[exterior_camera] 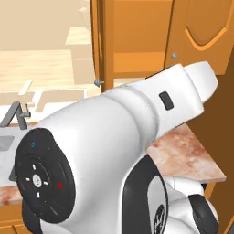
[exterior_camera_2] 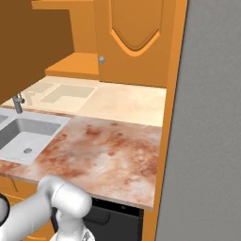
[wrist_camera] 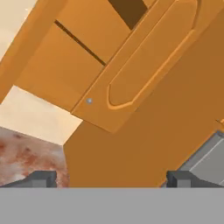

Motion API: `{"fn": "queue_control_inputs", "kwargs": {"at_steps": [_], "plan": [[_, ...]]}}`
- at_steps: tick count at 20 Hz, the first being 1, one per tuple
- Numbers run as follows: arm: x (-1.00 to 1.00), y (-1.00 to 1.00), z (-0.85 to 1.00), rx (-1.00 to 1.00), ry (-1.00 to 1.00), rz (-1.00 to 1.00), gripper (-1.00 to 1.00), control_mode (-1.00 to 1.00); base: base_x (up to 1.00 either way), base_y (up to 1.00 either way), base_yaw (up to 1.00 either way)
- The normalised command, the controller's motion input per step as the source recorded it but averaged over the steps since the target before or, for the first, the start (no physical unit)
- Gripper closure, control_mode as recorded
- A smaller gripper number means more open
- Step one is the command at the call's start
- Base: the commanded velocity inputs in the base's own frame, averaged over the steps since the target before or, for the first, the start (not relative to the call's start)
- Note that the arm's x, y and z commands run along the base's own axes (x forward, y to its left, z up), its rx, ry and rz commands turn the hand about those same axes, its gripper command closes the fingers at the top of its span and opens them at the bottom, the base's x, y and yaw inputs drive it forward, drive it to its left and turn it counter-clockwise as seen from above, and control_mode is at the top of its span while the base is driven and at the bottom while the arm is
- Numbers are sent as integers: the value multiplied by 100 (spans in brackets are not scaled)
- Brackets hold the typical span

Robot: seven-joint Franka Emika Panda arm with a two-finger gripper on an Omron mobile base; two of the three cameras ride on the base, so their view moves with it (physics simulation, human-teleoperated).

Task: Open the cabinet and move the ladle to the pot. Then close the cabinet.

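The cabinet hangs above the marble counter. Its left door is swung open and stands edge-on in the left base view, knob sticking out. The right door, with its arched panel and round knob, looks shut. Bare orange shelves show inside the opening. My gripper is open and holds nothing. Its fingertips point up at the lower edge of the right door, some way off it. The ladle and the pot are out of view.
A steel sink with a faucet lies at the counter's left. A tall grey panel walls off the right side. My own arm blocks much of the left base view.
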Motion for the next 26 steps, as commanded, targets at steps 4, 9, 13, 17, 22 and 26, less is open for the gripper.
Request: {"fn": "queue_control_inputs", "kwargs": {"at_steps": [4, 9, 13, 17, 22, 26], "plan": [[34, 7, -39, -1, -16, -18, -100, -100, 0, 0, 0], [51, 21, -25, 0, -10, -16, -100, -100, 0, 0, 0], [45, 29, -15, 0, -12, -12, -100, -100, 0, 0, 0], [43, 42, -5, 0, -14, -6, -100, -100, 0, 0, 0], [62, 39, -3, 1, -16, 0, -100, -100, 0, 0, 0], [70, 33, -11, 1, -15, 0, -100, -100, 0, 0, 0]]}}
